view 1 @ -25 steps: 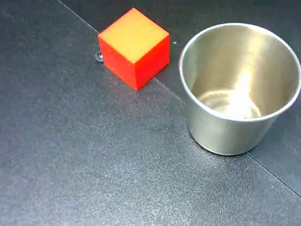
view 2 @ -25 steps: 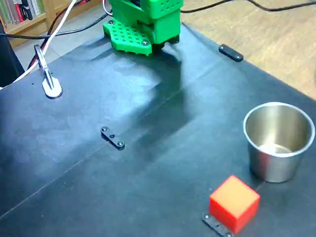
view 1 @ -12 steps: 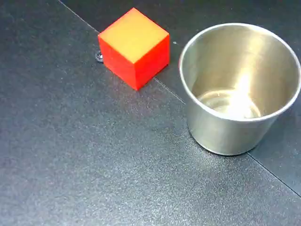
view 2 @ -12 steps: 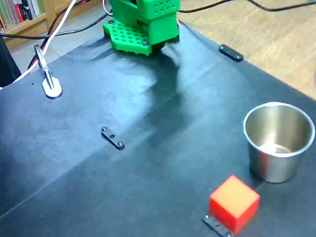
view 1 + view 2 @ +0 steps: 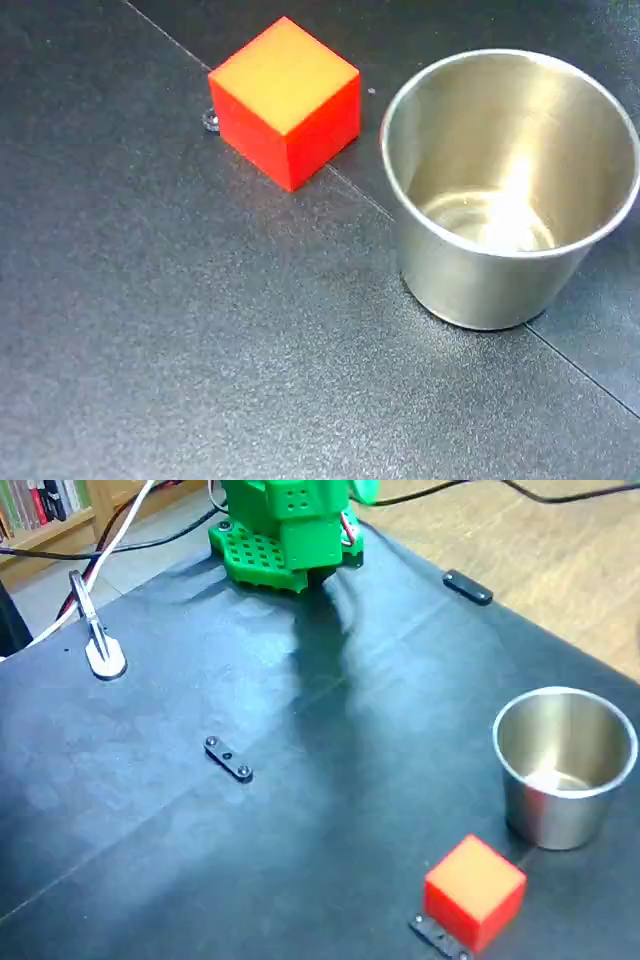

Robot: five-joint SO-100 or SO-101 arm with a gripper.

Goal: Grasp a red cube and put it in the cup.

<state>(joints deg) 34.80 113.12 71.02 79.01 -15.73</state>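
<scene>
Worktop [image 5: 150,780] of dark, faintly speckled sheet material carries both task things in both fixed views. In a fixed view set close, the solid bright red cube [image 5: 286,102], its top face lit orange-yellow, sits at about ten o'clock from the shiny round stainless-steel cup [image 5: 510,185], near it but not touching, one corner on a thin seam line that runs diagonally across the surface. The cup stands upright and holds nothing. In a fixed view from farther off, the cube [image 5: 474,890] lies at roughly seven o'clock from the cup [image 5: 564,765], resting against a small black flat bracket [image 5: 438,935]. A second black bracket [image 5: 228,758] lies near the middle, and a third [image 5: 467,587] at the far edge. The green perforated arm base [image 5: 287,530] stands at twelve o'clock; the end effector is out of sight, so its state cannot be told.
</scene>
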